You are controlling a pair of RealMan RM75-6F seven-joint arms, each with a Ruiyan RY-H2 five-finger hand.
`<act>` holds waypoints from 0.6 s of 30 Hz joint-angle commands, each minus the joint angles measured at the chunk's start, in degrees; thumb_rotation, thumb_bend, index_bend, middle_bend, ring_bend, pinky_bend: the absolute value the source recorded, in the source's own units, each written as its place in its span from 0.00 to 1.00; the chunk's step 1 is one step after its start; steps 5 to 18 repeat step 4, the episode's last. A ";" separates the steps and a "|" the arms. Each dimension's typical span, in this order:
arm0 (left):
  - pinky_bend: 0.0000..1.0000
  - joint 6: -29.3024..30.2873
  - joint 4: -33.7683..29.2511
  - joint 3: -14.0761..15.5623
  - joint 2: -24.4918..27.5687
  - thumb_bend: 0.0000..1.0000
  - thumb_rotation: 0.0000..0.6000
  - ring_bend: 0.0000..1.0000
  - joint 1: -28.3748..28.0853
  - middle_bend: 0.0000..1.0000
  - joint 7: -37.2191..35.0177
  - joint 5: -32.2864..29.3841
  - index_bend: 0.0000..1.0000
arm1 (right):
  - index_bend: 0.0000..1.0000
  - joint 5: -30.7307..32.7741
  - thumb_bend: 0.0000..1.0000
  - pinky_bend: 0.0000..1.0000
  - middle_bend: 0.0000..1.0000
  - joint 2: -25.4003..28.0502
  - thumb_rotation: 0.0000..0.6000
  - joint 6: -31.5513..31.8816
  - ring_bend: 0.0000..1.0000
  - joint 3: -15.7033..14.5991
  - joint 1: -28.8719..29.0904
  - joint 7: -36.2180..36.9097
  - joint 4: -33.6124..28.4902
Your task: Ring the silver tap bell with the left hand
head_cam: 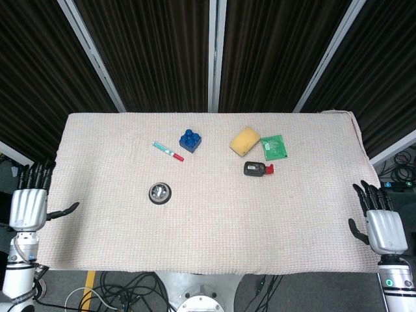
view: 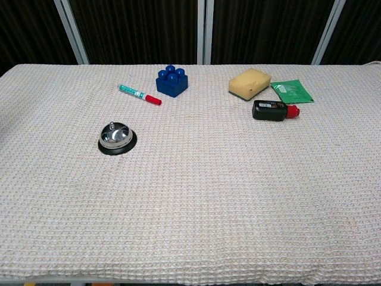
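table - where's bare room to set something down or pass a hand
Free: the whole near half of the table, in front of the tap bell, and the stretch between bell and black bottle. Crowded: the far strip holding marker, blue block, sponge, green packet.

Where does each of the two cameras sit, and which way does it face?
Head view: high above the near edge, looking steeply down on the whole table; the left hand and right hand show at its sides.
Chest view: low at the near edge, looking across the tabletop to the dark curtains; no hand shows.
Both show the bell, marker, blue block and sponge.
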 commanded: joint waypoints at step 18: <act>0.00 -0.09 -0.94 0.47 1.63 0.00 0.55 0.00 1.86 0.00 -0.39 -0.76 0.00 | 0.00 -0.52 0.30 0.00 0.00 -0.07 1.00 0.19 0.00 -0.32 -0.04 -0.71 -0.52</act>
